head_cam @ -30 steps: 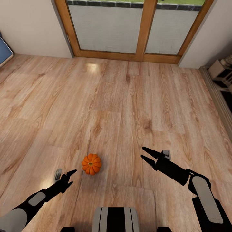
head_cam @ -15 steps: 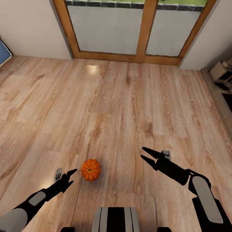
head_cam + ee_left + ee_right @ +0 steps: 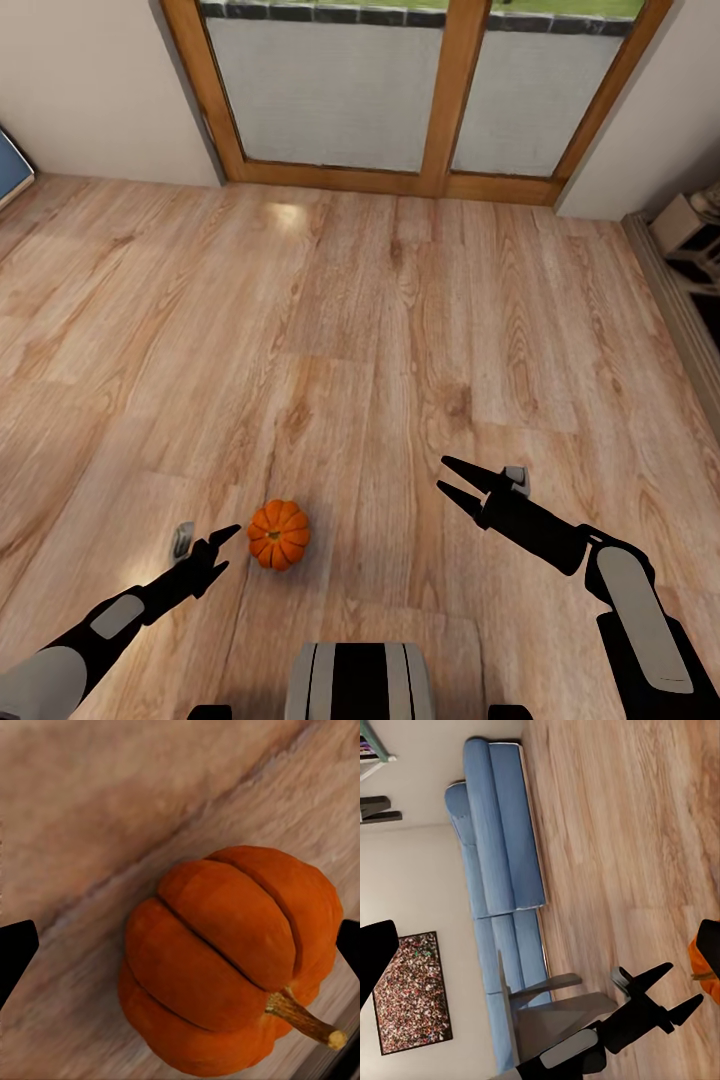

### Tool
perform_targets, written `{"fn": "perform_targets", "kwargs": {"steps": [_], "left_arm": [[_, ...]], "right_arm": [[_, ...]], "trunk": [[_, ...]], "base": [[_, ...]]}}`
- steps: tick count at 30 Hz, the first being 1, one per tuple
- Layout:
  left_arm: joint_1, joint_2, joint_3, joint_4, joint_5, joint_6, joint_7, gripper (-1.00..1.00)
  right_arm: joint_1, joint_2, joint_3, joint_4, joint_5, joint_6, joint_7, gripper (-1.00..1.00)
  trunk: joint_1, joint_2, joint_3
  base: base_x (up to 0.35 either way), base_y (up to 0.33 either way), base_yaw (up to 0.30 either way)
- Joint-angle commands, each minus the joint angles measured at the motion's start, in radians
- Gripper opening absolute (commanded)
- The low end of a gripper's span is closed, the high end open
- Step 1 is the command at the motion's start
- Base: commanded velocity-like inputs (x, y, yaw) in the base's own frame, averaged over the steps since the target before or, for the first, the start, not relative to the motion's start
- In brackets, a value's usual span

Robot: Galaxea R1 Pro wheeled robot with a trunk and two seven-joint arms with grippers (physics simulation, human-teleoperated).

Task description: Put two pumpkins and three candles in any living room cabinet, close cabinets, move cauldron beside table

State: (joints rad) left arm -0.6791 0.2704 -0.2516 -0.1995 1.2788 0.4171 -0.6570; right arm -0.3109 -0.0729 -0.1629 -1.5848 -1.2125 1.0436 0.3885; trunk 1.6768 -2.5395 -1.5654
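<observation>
Head view: over the last second the robot has closed on the pumpkin (image 3: 278, 534) on the bare wood floor (image 3: 380, 330), now just beside the spread left hand (image 3: 222, 550) (right hand (image 3: 450, 477) likewise spread, idle), so a grasp looks imminent.

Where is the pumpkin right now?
In the head view the pumpkin sits on the wood floor at lower left, just ahead of the open left gripper; the left wrist view shows it close up between the fingertips.

The pumpkin (image 3: 278, 534) lies on the floor (image 3: 380, 330), just right of the left end effector (image 3: 224, 549); the door (image 3: 400, 95) stands far behind.
</observation>
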Motion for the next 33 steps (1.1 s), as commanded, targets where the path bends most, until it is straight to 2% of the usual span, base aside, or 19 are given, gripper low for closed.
{"fn": "perform_targets", "kwargs": {"steps": [1,5,9,16,20,23,26,30,32,33], "left_arm": [[-0.001,0.0,-0.006,0.001,0.01,0.006,0.0,1.0],[-0.001,-0.002,-0.006,-0.001,0.01,0.006,0.002,1.0],[-0.001,-0.004,-0.007,-0.001,0.009,0.005,0.008,1.0],[-0.001,-0.006,-0.008,0.0,0.0,0.001,0.008,1.0],[-0.001,-0.007,-0.009,0.001,-0.027,-0.006,0.008,1.0],[-0.001,-0.008,-0.008,0.002,-0.075,-0.01,0.01,1.0],[-0.001,-0.009,-0.008,0.004,-0.087,-0.011,0.013,1.0],[-0.001,-0.01,-0.009,0.004,-0.097,-0.012,0.053,1.0],[-0.001,-0.01,-0.026,0.002,-0.098,-0.012,0.07,1.0],[-0.001,-0.011,-0.049,0.001,-0.098,-0.013,0.077,1.0]], "right_arm": [[-0.001,0.0,-0.002,0.0,0.01,0.004,0.01,1.0],[-0.001,0.0,-0.004,0.0,0.01,0.004,0.01,1.0],[-0.001,0.0,-0.004,0.0,0.009,0.004,0.01,1.0],[-0.001,-0.001,-0.005,0.0,0.009,0.004,0.01,1.0],[-0.001,-0.001,-0.006,0.0,0.009,0.004,0.01,1.0],[-0.001,-0.001,-0.006,0.0,0.008,0.004,0.01,1.0],[-0.001,-0.001,-0.007,0.0,0.008,0.004,0.01,1.0],[-0.001,-0.001,-0.007,0.0,0.008,0.004,0.01,1.0],[-0.001,-0.001,-0.007,0.001,0.008,0.004,0.01,1.0],[-0.001,-0.001,-0.007,0.001,0.008,0.004,0.01,1.0]], "trunk": [[0.0,0.0,-0.001],[0.0,0.0,-0.001],[0.002,-0.001,-0.016],[0.002,-0.001,-0.016],[0.002,-0.001,-0.02],[0.003,-0.002,-0.028],[0.003,-0.002,-0.028],[0.003,-0.002,-0.028],[0.003,-0.002,-0.028],[0.003,-0.002,-0.028]], "base": [[0.002,-0.001,0.0],[0.001,0.0,0.0],[0.0,0.0,0.0],[0.0,0.0,0.0],[0.0,0.0,0.0],[0.0,0.0,0.0],[0.0,0.0,0.0],[0.0,0.0,0.0],[0.0,0.0,0.0],[0.0,0.0,0.0]]}}
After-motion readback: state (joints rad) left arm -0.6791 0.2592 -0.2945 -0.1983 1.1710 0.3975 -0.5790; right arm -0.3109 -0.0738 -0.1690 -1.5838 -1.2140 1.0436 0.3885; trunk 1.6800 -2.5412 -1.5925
